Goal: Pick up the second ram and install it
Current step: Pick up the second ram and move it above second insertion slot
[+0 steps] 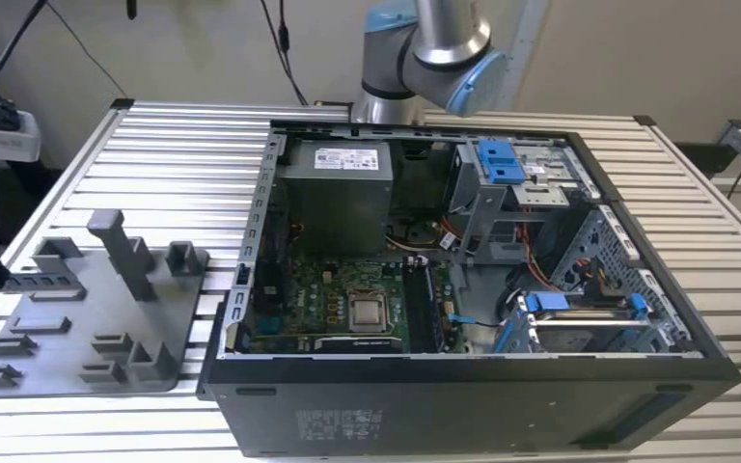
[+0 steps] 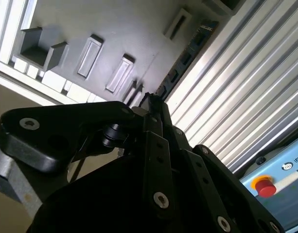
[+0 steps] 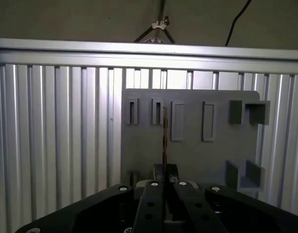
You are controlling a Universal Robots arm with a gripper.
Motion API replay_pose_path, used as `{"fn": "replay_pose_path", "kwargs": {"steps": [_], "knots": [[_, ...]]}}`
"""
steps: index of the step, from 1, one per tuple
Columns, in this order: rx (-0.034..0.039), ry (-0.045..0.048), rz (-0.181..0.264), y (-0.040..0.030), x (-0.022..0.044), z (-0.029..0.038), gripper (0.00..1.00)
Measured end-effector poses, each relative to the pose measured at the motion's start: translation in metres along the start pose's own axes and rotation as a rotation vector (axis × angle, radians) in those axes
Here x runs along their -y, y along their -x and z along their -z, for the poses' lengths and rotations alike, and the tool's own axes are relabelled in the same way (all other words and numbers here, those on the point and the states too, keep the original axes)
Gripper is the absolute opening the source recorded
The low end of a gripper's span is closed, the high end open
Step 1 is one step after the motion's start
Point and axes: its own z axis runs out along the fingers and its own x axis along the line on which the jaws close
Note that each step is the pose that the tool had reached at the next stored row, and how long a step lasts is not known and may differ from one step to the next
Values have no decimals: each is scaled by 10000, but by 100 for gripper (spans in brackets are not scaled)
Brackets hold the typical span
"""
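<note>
Ribbed aluminium slats are forming the table that is carrying everything, with a pale wall standing behind it. A light grey plastic tray, set with upright blocks and narrow slots, is lying at the table's edge on the exterior view's left. It is sitting just beside an open black computer tower case, which is lying on its side and taking up the table's middle. Inside the case a green motherboard is lying toward the tray side. A grey metal power supply box is sitting in a far corner, and blue plastic drive latches are showing beside it. The arm's silver and blue base joint is standing at the table's far edge.

In the first wrist view the black linked-finger gripper is hanging over the tray. Its claw is pressing together on the second ram, a thin, flat, dark memory stick seen edge-on as a narrow line reaching out past the fingertips. The stick's free end is lying over the row of slots along one edge of the tray, between two of them. Whether that end is touching the tray I cannot tell. In the second wrist view a round red stop button on a pale blue box is showing beyond the table's edge.
</note>
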Motion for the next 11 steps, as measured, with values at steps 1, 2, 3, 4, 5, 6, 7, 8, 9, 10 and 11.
{"fn": "replay_pose_path", "kwargs": {"steps": [1, 2, 3, 4, 5, 6, 7, 8, 9, 10, 11], "knots": [[0, 0, -2, 0, 0, 13, 14], [0, 0, -4, 1, 0, 26, 14], [0, 0, -6, 1, 0, 39, 14], [-1, 0, -8, 2, 0, 54, 14], [0, -1, -10, 2, 0, 67, 14], [0, 0, -11, 2, 0, 81, 14], [0, -1, -15, 3, 0, 90, 14], [1, -2, -20, 3, -1, 95, 14], [1, -1, -24, 3, 0, 104, 14], [-1, 0, -27, 3, 0, 114, 14], [0, -1, -29, 4, 0, 126, 14]]}}
